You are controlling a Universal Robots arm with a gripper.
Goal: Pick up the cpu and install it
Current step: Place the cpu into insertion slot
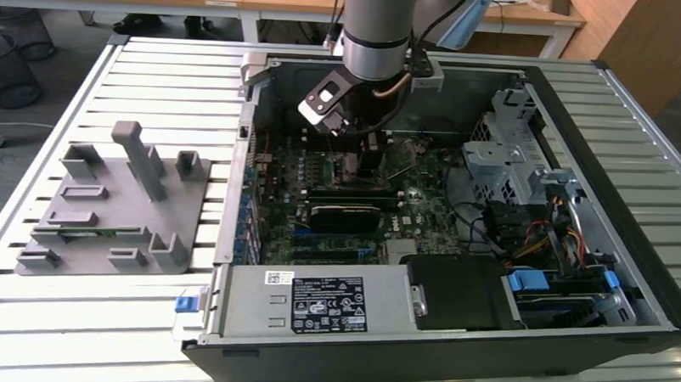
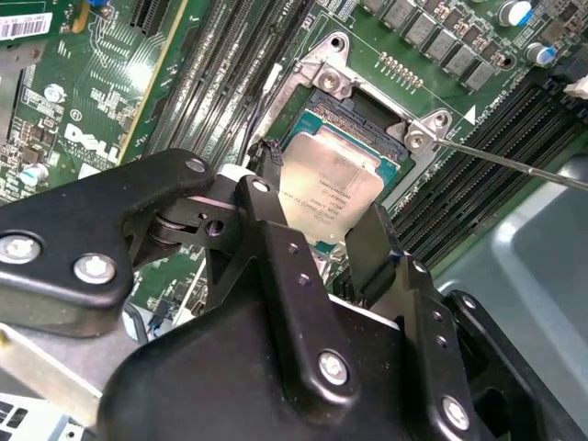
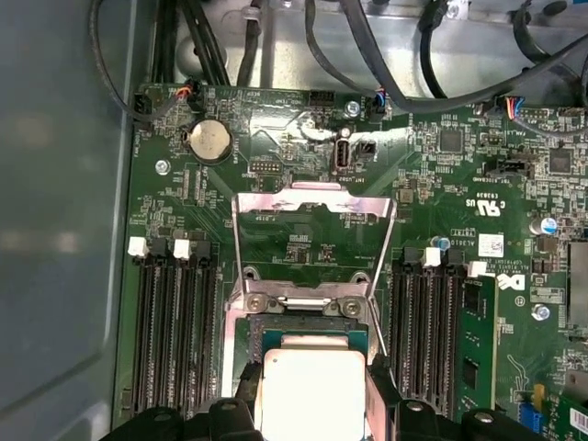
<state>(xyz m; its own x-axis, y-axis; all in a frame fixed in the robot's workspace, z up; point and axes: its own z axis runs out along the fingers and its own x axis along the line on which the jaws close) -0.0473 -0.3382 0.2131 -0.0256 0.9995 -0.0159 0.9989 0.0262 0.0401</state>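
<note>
At the gripper (image 2: 317,234), fingers (image 2: 264,209) pinched onto two edges of the cpu (image 2: 329,184) — held low over the open socket (image 2: 354,115), upper middle of the exterior view. Risk from here: released out of square with the socket, or nudged against the raised load plate (image 3: 312,204) — bent contacts, a crooked seat.

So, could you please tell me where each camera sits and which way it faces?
Exterior view: off the arm, raised, looking down into the open case on a slatted table; the arm and gripper show.
Second wrist view: on the wrist, looking down past the gripper at the cpu it holds over the socket.
First wrist view: on the wrist, looking across the motherboard; the gripper shows with the cpu.
Shared: both wrist views show the cpu and socket.
</note>
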